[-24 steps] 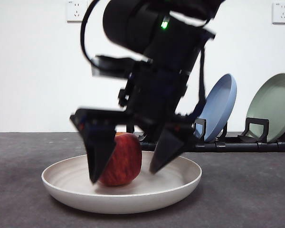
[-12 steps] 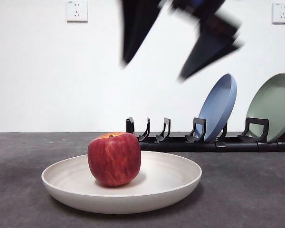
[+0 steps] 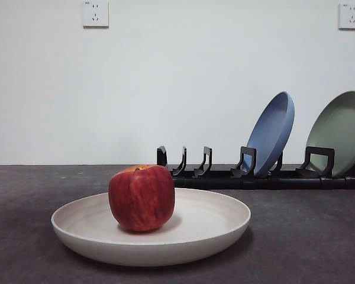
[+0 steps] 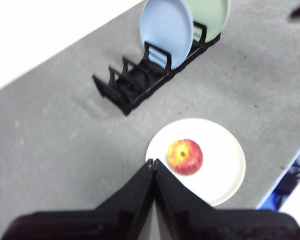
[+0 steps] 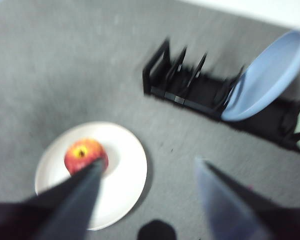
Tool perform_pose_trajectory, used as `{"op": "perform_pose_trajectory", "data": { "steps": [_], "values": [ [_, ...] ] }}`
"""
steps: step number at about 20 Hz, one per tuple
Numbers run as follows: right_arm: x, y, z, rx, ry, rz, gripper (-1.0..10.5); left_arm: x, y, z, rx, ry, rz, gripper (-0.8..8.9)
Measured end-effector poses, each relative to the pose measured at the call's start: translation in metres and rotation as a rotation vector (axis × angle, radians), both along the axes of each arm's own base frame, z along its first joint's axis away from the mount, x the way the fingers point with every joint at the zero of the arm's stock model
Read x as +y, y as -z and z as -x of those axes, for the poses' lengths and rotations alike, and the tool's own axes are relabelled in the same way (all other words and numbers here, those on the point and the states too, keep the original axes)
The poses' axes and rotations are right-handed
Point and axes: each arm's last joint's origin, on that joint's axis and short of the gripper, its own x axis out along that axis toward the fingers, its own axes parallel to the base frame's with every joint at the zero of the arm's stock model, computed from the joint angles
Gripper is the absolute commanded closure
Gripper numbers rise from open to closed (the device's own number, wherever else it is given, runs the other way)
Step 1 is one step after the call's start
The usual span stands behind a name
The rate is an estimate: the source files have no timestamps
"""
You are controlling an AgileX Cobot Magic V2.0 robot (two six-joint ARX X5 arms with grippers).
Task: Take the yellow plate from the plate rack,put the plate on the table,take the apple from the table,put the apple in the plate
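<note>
The red apple (image 3: 142, 197) rests inside the cream yellow plate (image 3: 213, 228), which lies flat on the dark grey table (image 3: 307, 236). Behind them stands the black plate rack (image 3: 225, 174). From high above, my left gripper (image 4: 153, 162) looks down on the apple (image 4: 185, 156) and plate (image 4: 225, 165); its jaws are shut with nothing between them. My right gripper (image 5: 147, 167) also hangs well above, open and empty, with the apple (image 5: 85, 155), the plate (image 5: 127, 175) and the rack (image 5: 190, 90) below it. Neither gripper shows in the front view.
A blue plate (image 3: 272, 133) and a pale green plate (image 3: 340, 133) lean in the rack's right end; its left slots hold nothing. The rack (image 4: 145, 80) and both plates show in the left wrist view too.
The open gripper that stood around the apple in the plate has risen up and out of the front view. The apple stays in the plate.
</note>
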Motion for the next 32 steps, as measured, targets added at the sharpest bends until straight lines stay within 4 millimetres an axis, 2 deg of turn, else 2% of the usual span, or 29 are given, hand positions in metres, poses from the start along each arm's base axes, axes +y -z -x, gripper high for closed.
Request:
{"op": "perform_pose_trajectory", "data": {
  "steps": [6,13,17,19,21,24,26,28,31,32],
  "values": [
    [-0.015,-0.016,0.011,-0.002,0.000,-0.002,9.6,-0.029,0.008,-0.012,0.021,0.022,-0.122,8.17],
    [-0.024,-0.003,0.018,0.109,0.000,0.149,9.6,-0.072,0.027,-0.031,0.077,0.035,-0.282,8.17],
    [-0.031,0.006,0.023,0.192,0.001,0.260,9.6,-0.066,0.028,-0.043,0.074,-0.013,-0.322,8.16],
    [-0.032,0.006,0.023,0.196,0.000,0.265,9.6,-0.056,0.026,-0.058,0.054,-0.098,-0.242,8.16],
    [-0.032,0.006,0.023,0.195,0.000,0.265,9.6,-0.041,0.034,-0.076,0.031,-0.120,-0.127,8.16],
    [-0.031,0.006,0.023,0.196,0.001,0.266,9.6,-0.008,0.075,-0.095,-0.075,-0.043,0.070,8.16],
    [-0.031,0.006,0.023,0.196,0.001,0.266,9.6,0.017,0.110,-0.099,-0.214,-0.107,0.169,8.16],
    [-0.031,0.006,0.023,0.196,0.001,0.266,9.6,0.040,0.151,-0.094,-0.318,-0.255,0.207,8.16],
    [-0.031,0.006,0.023,0.196,0.000,0.266,9.6,0.063,0.216,-0.074,-0.322,-0.425,0.247,8.16],
    [-0.031,0.006,0.023,0.196,0.000,0.266,9.6,0.066,0.228,-0.069,-0.324,-0.464,0.257,8.16]
  ]
}}
